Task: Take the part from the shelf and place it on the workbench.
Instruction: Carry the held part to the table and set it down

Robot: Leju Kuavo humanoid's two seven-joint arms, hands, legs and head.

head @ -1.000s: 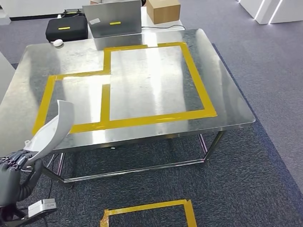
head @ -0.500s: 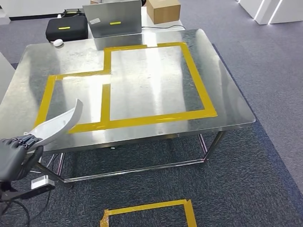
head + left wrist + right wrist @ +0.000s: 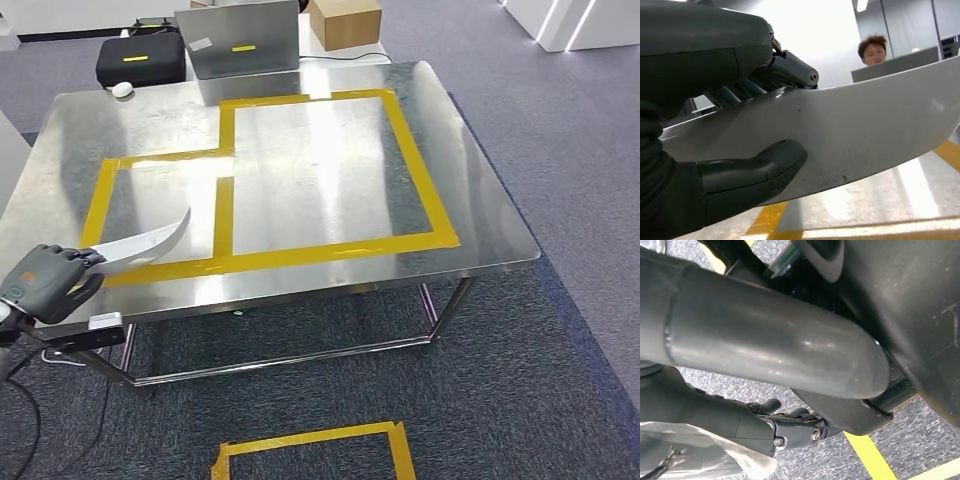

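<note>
The left hand is clamped on one end of the white curved part. The part's long axis runs toward 2 o'clock, over the near left corner of the tabletop. The right hand's state I cannot tell.

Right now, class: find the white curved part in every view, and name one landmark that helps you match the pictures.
Head view: white curved part at lower left, held by the left hand over the workbench near edge.
Left wrist view: the part spans the frame, thumb pressed on it.
Right wrist view: not recognisable.
Shared landmark: yellow tape.
</note>
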